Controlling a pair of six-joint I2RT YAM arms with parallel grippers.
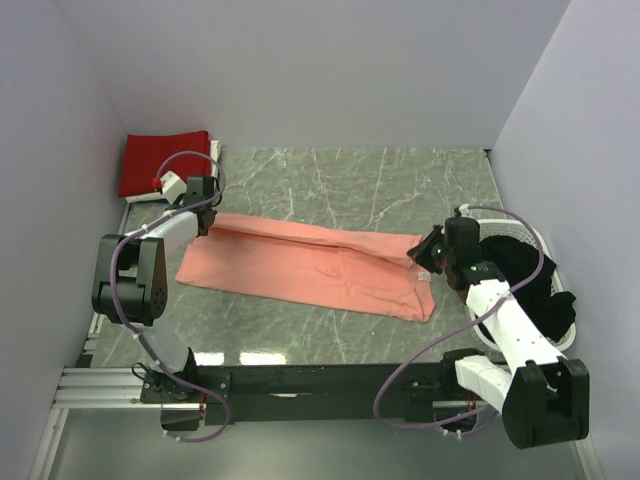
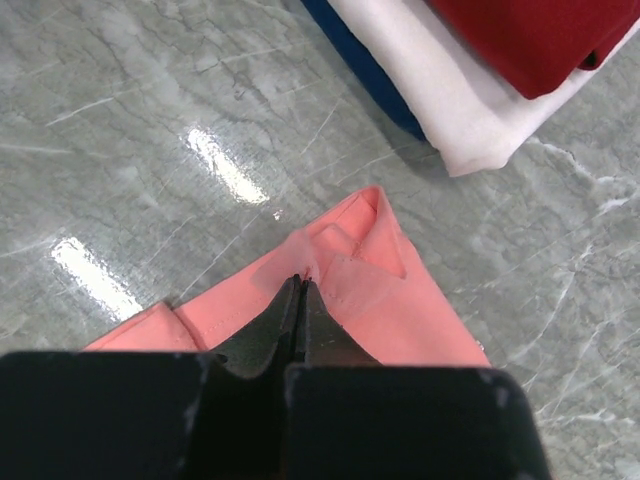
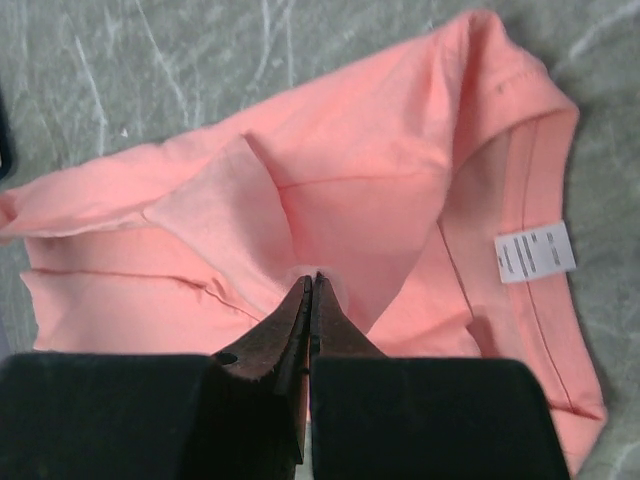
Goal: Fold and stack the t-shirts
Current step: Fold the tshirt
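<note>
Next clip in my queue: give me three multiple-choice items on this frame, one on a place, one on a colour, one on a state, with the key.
1. The folded deep red shirt lies:
A) under the salmon-pink shirt
B) at the far left corner of the table, on a white shirt
C) in the right end effector

2. The shirt spread lengthwise across the table is:
A) black
B) white
C) salmon-pink

3. The left end effector is:
A) open above bare table
B) shut on the salmon-pink shirt
C) shut on the deep red shirt

Key:
1 B: the top view shows it at the far left corner, and the left wrist view shows white cloth beneath it.
2 C: the top view and both wrist views show pink cloth.
3 B: its jaws are closed with pink cloth pinched at the tips.
</note>
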